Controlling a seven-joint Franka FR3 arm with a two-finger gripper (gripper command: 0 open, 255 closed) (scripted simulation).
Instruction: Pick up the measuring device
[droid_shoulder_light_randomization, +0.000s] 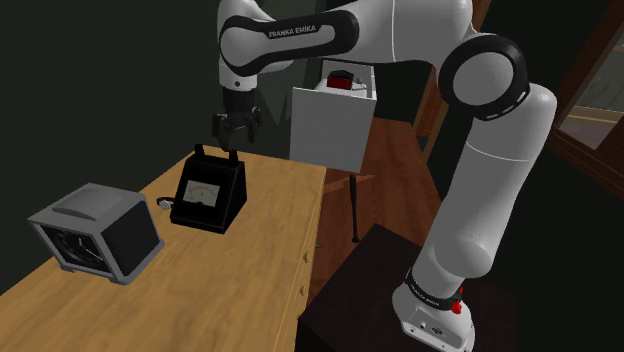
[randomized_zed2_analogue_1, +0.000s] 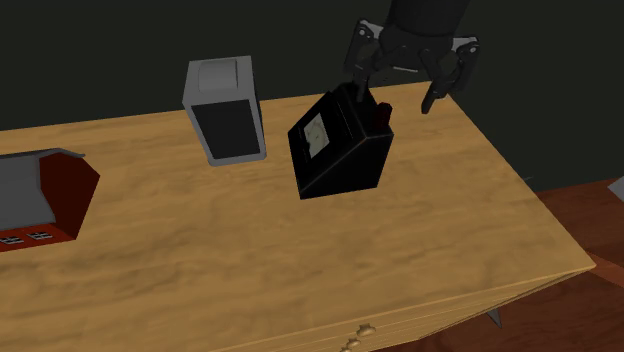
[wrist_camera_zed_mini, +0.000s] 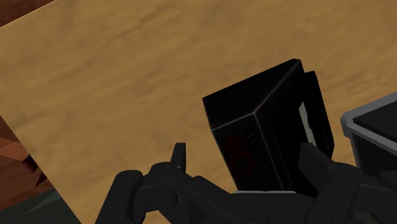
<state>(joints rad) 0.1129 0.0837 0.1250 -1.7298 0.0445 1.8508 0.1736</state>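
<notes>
The measuring device (droid_shoulder_light_randomization: 208, 195) is a black wedge-shaped box with a pale dial on its sloped face, standing on the wooden table (droid_shoulder_light_randomization: 250, 290). In the second exterior view the device (randomized_zed2_analogue_1: 340, 145) sits near the table's far edge. My gripper (randomized_zed2_analogue_1: 394, 98) hangs open just above the device's back top edge, one finger close to its top. From the shoulder view my gripper (droid_shoulder_light_randomization: 232, 148) is right over the rear of the device. Along the hand, the device (wrist_camera_zed_mini: 267, 133) lies between and below the spread fingers (wrist_camera_zed_mini: 180, 156); they do not clasp it.
A grey box (droid_shoulder_light_randomization: 95, 232) with a dark front stands beside the device, and shows as a grey box (randomized_zed2_analogue_1: 225, 110) in the second exterior view. A grey and red object (randomized_zed2_analogue_1: 40, 200) lies at that view's left. A white cabinet (droid_shoulder_light_randomization: 330, 120) stands beyond the table's end.
</notes>
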